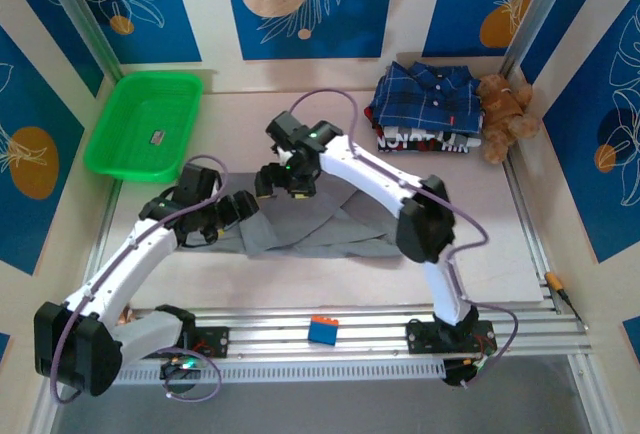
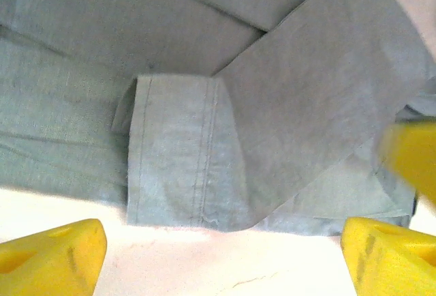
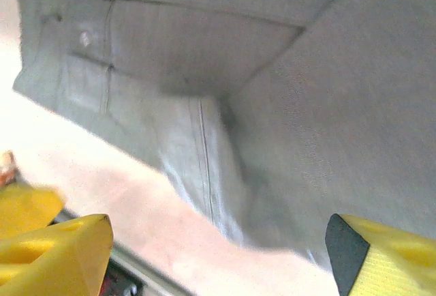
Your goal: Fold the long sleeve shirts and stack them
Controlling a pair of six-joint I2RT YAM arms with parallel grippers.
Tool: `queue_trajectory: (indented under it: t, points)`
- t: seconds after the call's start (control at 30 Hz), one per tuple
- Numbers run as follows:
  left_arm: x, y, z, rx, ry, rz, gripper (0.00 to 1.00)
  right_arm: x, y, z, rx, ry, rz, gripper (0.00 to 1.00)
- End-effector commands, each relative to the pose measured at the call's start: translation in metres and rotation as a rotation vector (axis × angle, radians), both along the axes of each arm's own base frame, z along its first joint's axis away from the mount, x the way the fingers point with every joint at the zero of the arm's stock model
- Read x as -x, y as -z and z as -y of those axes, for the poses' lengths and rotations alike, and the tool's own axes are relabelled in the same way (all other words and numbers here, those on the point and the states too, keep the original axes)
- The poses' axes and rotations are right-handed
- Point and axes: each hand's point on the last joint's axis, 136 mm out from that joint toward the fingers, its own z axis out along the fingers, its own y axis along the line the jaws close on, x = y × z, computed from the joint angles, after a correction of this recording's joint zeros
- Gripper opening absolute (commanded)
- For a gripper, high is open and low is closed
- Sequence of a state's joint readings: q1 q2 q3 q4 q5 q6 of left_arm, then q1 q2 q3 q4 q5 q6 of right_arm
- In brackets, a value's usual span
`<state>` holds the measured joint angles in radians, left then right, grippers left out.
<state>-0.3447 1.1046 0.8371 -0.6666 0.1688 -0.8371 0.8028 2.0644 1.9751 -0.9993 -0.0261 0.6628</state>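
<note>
Grey shirt [image 1: 320,224], partly folded, lying flat at the middle of the bench [image 1: 500,244] and somewhat toward its near edge. One sleeve [image 2: 320,91] is laid diagonally across the body, and its cuff [image 2: 177,153] is turned back close to the hem. The plaid shirt [image 1: 425,94] rests, already folded, on top of a stack of folded garments [image 1: 430,139] in the far right corner, with the teddy bear [image 1: 505,119] just beside it. The left gripper [image 1: 235,209] hovers over the shirt's left end and the right gripper [image 1: 285,179] over its far left part, near each other. Both stand with jaws wide apart, released, and no cloth lies between the fingers. A green basket [image 1: 145,124] sits in the far left corner. The fold appears incomplete. Likely hazards are a pinch that takes only the upper layer, so that the laid sleeve slides off and the fold opens; a drag across the bench that bunches the cloth; and contact between the two closely spaced grippers when both descend on the same edge.
</note>
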Motion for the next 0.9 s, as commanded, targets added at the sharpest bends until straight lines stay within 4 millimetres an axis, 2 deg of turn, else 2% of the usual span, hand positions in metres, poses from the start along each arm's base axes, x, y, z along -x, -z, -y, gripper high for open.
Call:
queue_trajectory:
  t: [0.0,0.13,0.27,0.57,0.67,0.77,0.87]
  points:
    - [0.028,0.026,-0.016,-0.086,-0.066,-0.138,0.89,0.014,-0.031,0.043,-0.037,-0.006,0.007,0.83]
    - [0.027,0.041,-0.01,-0.081,-0.075,-0.176,0.87,0.014,-0.018,0.085,-0.045,0.031,-0.013,0.83]
    - [0.011,0.059,0.005,-0.059,-0.061,-0.197,0.74,0.016,-0.012,0.115,-0.045,0.048,0.021,0.86]
    - [-0.018,0.082,0.008,-0.084,-0.076,-0.144,0.61,0.034,0.007,0.149,-0.065,0.089,0.01,0.87]
    - [-0.024,0.091,0.01,-0.091,-0.064,-0.136,0.52,0.039,0.017,0.158,-0.069,0.122,-0.013,0.87]
    - [-0.023,0.099,0.011,-0.11,-0.043,-0.162,0.38,0.041,0.027,0.167,-0.051,0.145,-0.026,0.86]
    - [-0.024,0.095,0.007,-0.136,-0.034,-0.146,0.25,0.044,0.036,0.172,-0.039,0.155,-0.042,0.86]
